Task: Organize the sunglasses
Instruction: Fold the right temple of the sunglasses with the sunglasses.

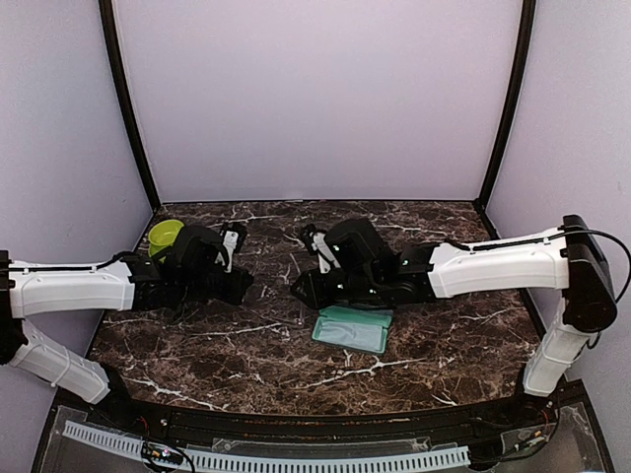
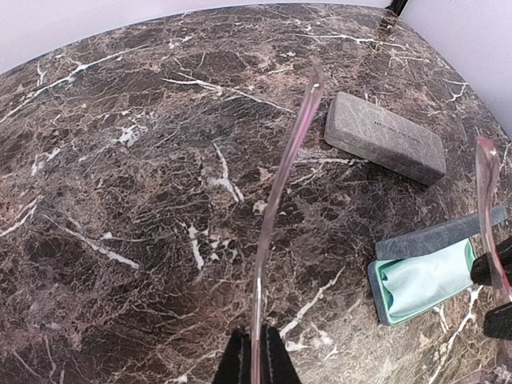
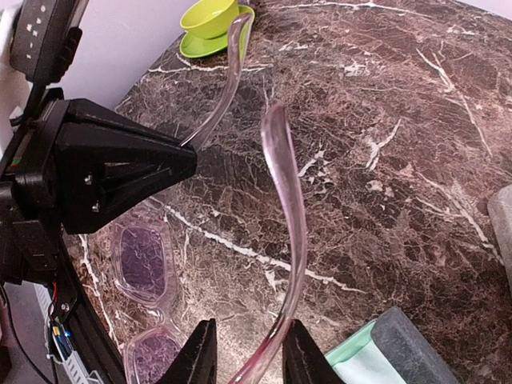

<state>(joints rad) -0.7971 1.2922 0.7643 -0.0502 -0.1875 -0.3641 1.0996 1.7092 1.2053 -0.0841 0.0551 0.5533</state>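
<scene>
arms (image 1: pixel 493 266): white shells | joints (image 1: pixel 590 276): black | cable (image 1: pixel 621 246): probably black

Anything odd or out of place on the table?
Lime-green cup and saucer at the far left corner doesn't belong with eyewear. Translucent pink sunglasses are held by the temples: left gripper pinches one, right gripper straddles the other.

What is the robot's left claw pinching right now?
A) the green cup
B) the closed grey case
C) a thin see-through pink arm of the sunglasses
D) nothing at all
C: the left gripper is shut on a thin translucent pink temple of the sunglasses, while the closed grey case lies apart from it.
</scene>
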